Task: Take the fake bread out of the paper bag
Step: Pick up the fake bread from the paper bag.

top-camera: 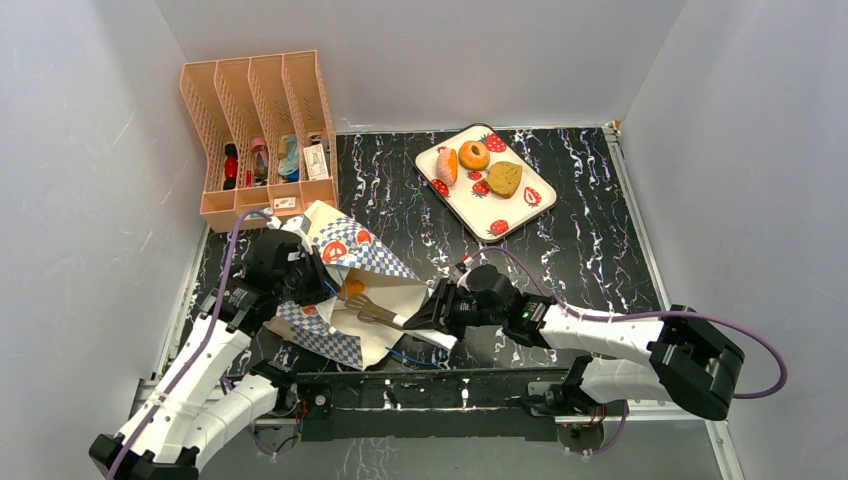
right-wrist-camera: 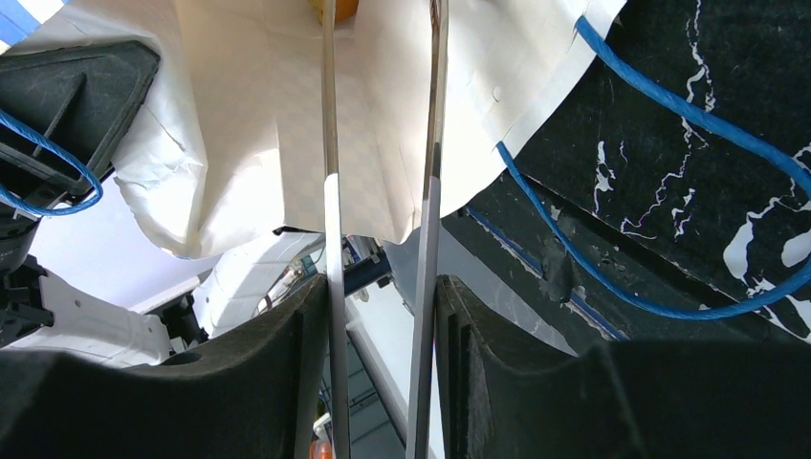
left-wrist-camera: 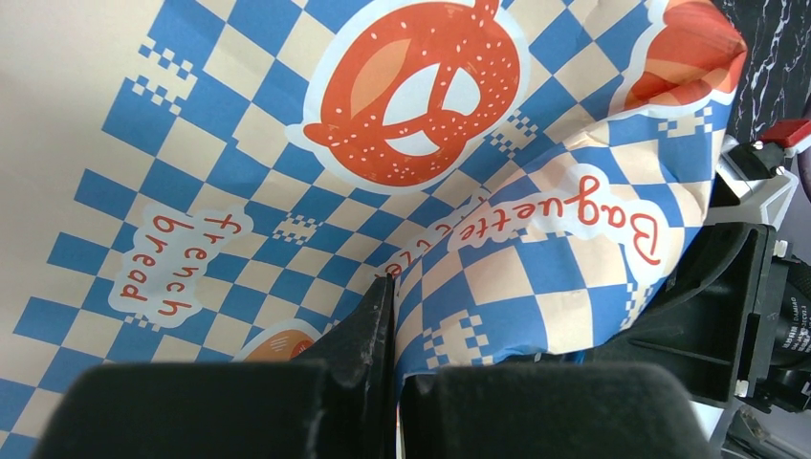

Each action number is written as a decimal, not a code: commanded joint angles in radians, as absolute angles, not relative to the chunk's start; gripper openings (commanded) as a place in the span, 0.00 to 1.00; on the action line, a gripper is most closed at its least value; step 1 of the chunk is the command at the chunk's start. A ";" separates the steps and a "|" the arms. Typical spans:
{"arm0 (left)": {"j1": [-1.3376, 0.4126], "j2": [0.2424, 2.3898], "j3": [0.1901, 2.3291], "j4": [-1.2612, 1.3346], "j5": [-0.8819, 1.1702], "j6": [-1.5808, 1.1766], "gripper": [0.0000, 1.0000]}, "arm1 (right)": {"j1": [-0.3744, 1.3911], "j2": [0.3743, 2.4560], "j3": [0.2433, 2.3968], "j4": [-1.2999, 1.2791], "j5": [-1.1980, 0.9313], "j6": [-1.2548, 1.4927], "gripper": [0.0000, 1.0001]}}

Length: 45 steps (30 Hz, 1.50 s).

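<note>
The paper bag (top-camera: 345, 262) lies on its side with its mouth facing right. My left gripper (left-wrist-camera: 390, 287) is shut on a fold of the paper bag's (left-wrist-camera: 287, 143) chequered edge and holds the mouth up. My right gripper (right-wrist-camera: 383, 296) is shut on metal tongs (right-wrist-camera: 328, 143), whose two arms stay parted and reach into the bag's white inside (right-wrist-camera: 258, 115). An orange piece of fake bread (top-camera: 352, 288) lies in the mouth by the tongs' (top-camera: 375, 315) tips; only its edge (right-wrist-camera: 335, 8) shows in the right wrist view. A donut (top-camera: 474, 155), toast slice (top-camera: 504, 178) and pinkish roll (top-camera: 447, 166) lie outside the bag.
Those three pieces lie on a strawberry-print tray (top-camera: 512, 218) at the back right. A peach file rack (top-camera: 258, 135) stands at the back left, close behind the bag. The bag's blue cord handle (right-wrist-camera: 612, 277) trails over the black marbled table beside my right gripper (top-camera: 430, 312).
</note>
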<state>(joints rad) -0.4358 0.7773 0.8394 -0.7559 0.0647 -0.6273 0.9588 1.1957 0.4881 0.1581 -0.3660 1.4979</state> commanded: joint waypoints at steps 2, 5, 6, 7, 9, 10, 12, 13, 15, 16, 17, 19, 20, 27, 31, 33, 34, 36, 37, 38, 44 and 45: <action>-0.439 0.794 0.837 -0.746 0.096 -0.612 0.00 | 0.949 1.172 0.538 0.252 -0.385 1.495 0.40; -0.439 0.796 0.833 -0.735 0.097 -0.613 0.00 | 0.946 1.181 0.544 0.261 -0.386 1.499 0.40; -0.439 0.800 0.832 -0.732 0.099 -0.613 0.00 | 0.943 1.184 0.549 0.258 -0.386 1.494 0.40; -0.439 0.802 0.830 -0.730 0.102 -0.612 0.00 | 0.940 1.189 0.552 0.256 -0.388 1.492 0.40; -0.439 0.806 0.832 -0.726 0.105 -0.612 0.00 | 0.932 1.205 0.551 0.278 -0.395 1.493 0.40; -0.439 0.807 0.834 -0.726 0.106 -0.612 0.00 | 0.929 1.212 0.553 0.282 -0.397 1.493 0.40; -0.439 0.807 0.836 -0.727 0.106 -0.611 0.00 | 0.926 1.228 0.559 0.292 -0.399 1.491 0.40; -0.439 0.807 0.838 -0.728 0.107 -0.611 0.00 | 0.924 1.237 0.562 0.300 -0.401 1.492 0.40; -0.439 0.808 0.842 -0.732 0.110 -0.609 0.00 | 0.921 1.255 0.568 0.311 -0.404 1.488 0.40; -0.439 0.809 0.843 -0.732 0.110 -0.607 0.00 | 0.918 1.265 0.572 0.317 -0.405 1.486 0.40; -0.439 0.810 0.843 -0.733 0.112 -0.606 0.00 | 0.916 1.276 0.575 0.319 -0.407 1.483 0.40; -0.439 0.810 0.846 -0.735 0.112 -0.603 0.00 | 0.913 1.296 0.580 0.323 -0.412 1.478 0.40; -0.439 0.811 0.849 -0.737 0.113 -0.602 0.00 | 0.912 1.302 0.585 0.328 -0.415 1.475 0.40; -0.439 0.800 0.858 -0.754 0.119 -0.591 0.00 | 0.911 1.369 0.602 0.351 -0.428 1.461 0.41; -0.439 0.784 0.860 -0.769 0.120 -0.589 0.00 | 0.911 1.409 0.611 0.373 -0.426 1.456 0.41; -0.439 0.781 0.862 -0.777 0.121 -0.585 0.00 | 0.911 1.438 0.621 0.390 -0.433 1.457 0.41; -0.439 0.780 0.864 -0.781 0.124 -0.584 0.00 | 0.911 1.453 0.631 0.395 -0.435 1.452 0.41; -0.439 0.775 0.864 -0.789 0.129 -0.582 0.00 | 0.911 1.475 0.644 0.395 -0.432 1.442 0.41; -0.439 0.769 0.860 -0.789 0.129 -0.582 0.00 | 0.911 1.482 0.647 0.396 -0.430 1.438 0.40; -0.439 0.764 0.856 -0.787 0.129 -0.581 0.00 | 0.911 1.491 0.649 0.400 -0.430 1.436 0.39; -0.439 0.755 0.855 -0.783 0.128 -0.584 0.00 | 0.910 1.512 0.671 0.387 -0.435 1.421 0.22; -0.439 0.755 0.855 -0.782 0.125 -0.583 0.00 | 0.911 1.509 0.673 0.384 -0.436 1.421 0.19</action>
